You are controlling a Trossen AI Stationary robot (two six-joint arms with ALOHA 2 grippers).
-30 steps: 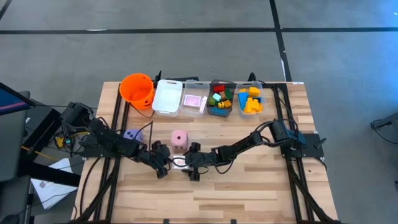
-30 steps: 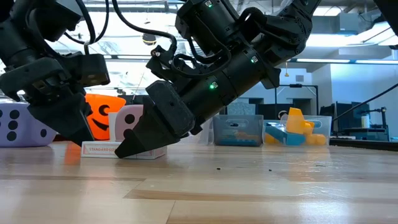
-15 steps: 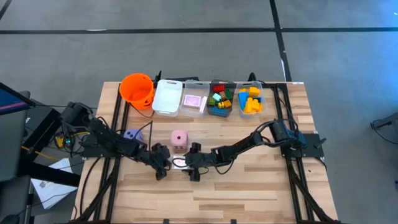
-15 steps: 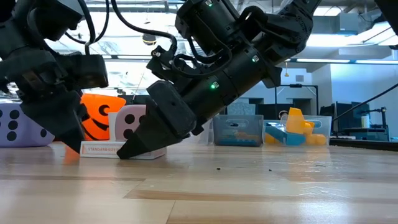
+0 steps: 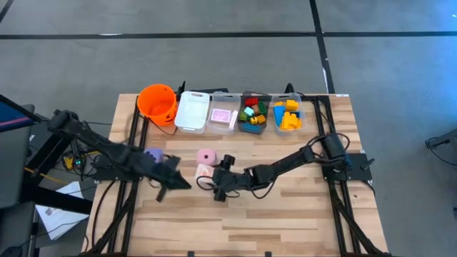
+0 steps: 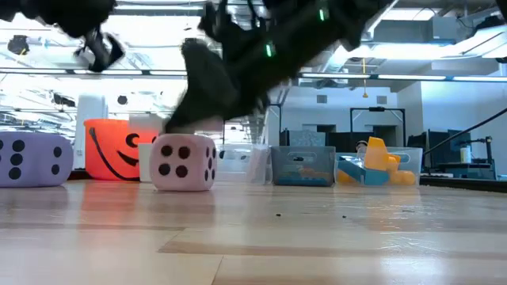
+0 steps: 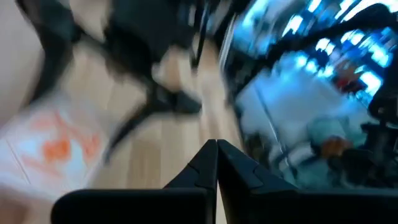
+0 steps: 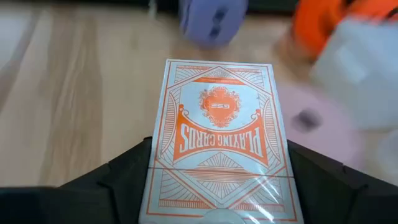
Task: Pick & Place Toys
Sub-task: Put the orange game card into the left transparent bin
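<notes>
1 pack of playing cards (image 8: 219,140), previously flat on the table, is now lifted clear, clamped between the right gripper (image 5: 206,180) fingers at 6 o'clock of the pink die (image 5: 206,156). The left gripper (image 5: 180,184), fully closed and empty, has risen well clear of the table. Transfer to a bin can begin.
</notes>
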